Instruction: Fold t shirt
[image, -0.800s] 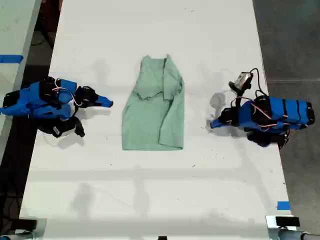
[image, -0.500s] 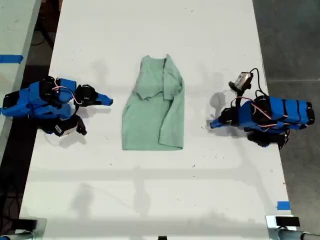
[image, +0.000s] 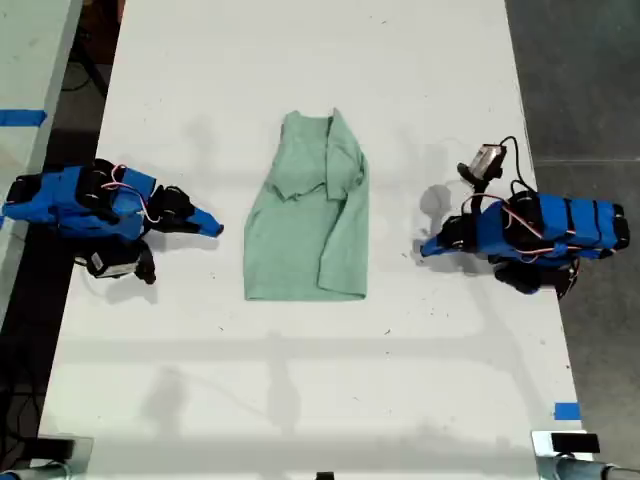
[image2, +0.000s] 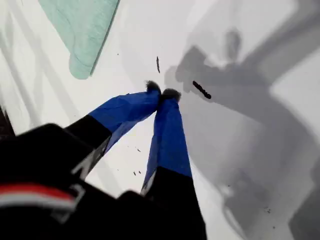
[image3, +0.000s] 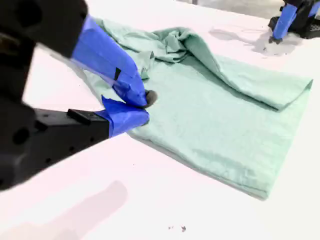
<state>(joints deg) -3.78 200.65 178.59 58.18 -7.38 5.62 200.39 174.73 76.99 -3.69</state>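
Observation:
The pale mint-green t shirt (image: 305, 225) lies flat mid-table, one long side folded over lengthwise and the neck end toward the exterior view's top. My second gripper (image: 215, 228) is the arm on the exterior view's left. It is shut, just short of the shirt's near edge. In its wrist view its tips (image3: 145, 102) meet in front of the t shirt (image3: 225, 115). My first gripper (image: 425, 249), on the exterior view's right, is shut over bare table, apart from the shirt. Its wrist view shows its tips (image2: 162, 93) touching and a corner of the t shirt (image2: 82, 30) beyond.
The white table (image: 300, 400) runs the length of the exterior view, with dark floor (image: 580, 80) past its edge on that view's right. Blue tape (image: 566, 410) marks that edge. Small black specks (image2: 201, 90) lie near the first gripper's tips.
The arm on the exterior view's left has shifted slightly toward that view's bottom, its tip lower than before. The other arm and the shirt have not moved.

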